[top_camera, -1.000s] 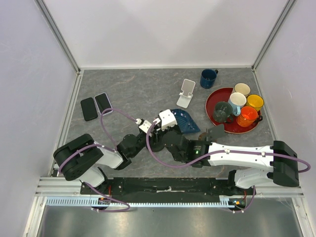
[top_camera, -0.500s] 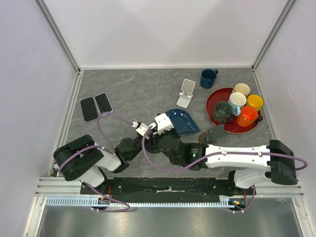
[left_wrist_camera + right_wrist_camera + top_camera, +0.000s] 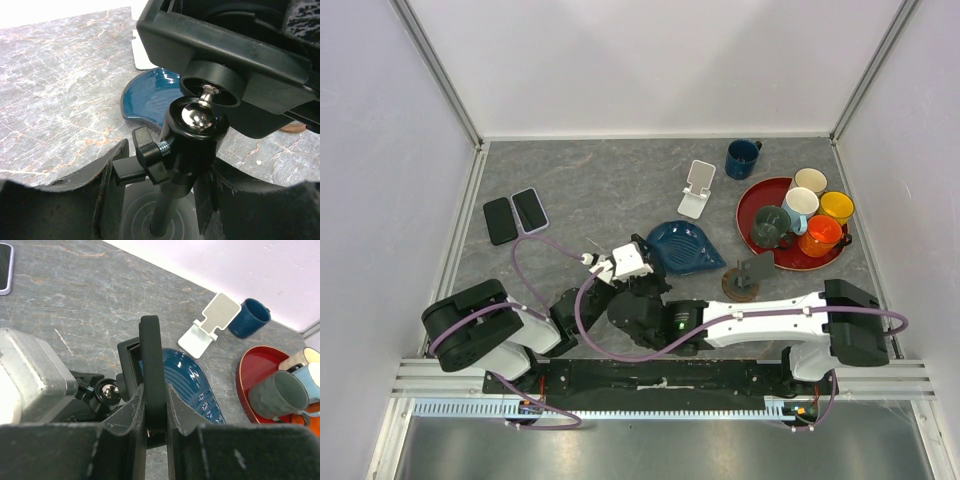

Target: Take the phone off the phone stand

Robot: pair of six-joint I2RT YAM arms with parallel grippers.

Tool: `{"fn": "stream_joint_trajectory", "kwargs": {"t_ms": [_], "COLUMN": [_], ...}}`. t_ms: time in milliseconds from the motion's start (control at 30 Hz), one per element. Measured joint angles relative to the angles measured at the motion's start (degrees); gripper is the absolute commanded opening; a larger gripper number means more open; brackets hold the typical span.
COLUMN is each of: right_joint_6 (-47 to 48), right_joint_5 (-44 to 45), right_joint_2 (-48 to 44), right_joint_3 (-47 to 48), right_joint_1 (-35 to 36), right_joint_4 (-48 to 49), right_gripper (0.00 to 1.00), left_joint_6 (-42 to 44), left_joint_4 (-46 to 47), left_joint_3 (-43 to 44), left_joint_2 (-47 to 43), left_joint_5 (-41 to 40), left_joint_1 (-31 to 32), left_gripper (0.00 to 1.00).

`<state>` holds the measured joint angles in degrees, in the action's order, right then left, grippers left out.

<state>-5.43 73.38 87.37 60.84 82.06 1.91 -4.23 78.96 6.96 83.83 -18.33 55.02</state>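
Your right gripper [image 3: 154, 410] is clamped on the phone [image 3: 150, 350], edge-on — left gripper [image 3: 160, 180] straddles the stand [image 3: 192, 125]; can't tell whether it grips.

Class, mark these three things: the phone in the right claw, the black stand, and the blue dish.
phone [image 3: 151, 367], right wrist view, its upturned edge.
black stand [image 3: 197, 116], left wrist view, its metal ball joint.
blue dish [image 3: 685, 250], top view, its middle.

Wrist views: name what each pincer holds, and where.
The right pincer holds the phone, seen edge-on, pinched across its flat faces. The left pincer grips the stand by its post.
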Motion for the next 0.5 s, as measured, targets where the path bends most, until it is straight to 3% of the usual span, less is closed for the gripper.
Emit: {"fn": "stream_joint_trajectory", "kwargs": {"t_ms": [167,500], "right_joint_6": [-1.38,-5.03], "right_joint_5": [5.35,5.77], "right_joint_2": [3.06,1.51], "right_joint_3": [1.77,-0.28], "right_joint_1": [0.0,0.11], "right_joint_4": [0.94,3.5], "right_gripper": [0.0,0.0], "left_joint_6": [-0.37,-1.11], "left_joint_4": [0.2,0.52], "left_joint_3": [-0.22,-0.5], "left_joint_2": [0.0,-0.02], "left_joint_5": [-3.67,-5.84], "left_joint_1": [2.58,3.34], "left_gripper": [0.02,0.02]}}
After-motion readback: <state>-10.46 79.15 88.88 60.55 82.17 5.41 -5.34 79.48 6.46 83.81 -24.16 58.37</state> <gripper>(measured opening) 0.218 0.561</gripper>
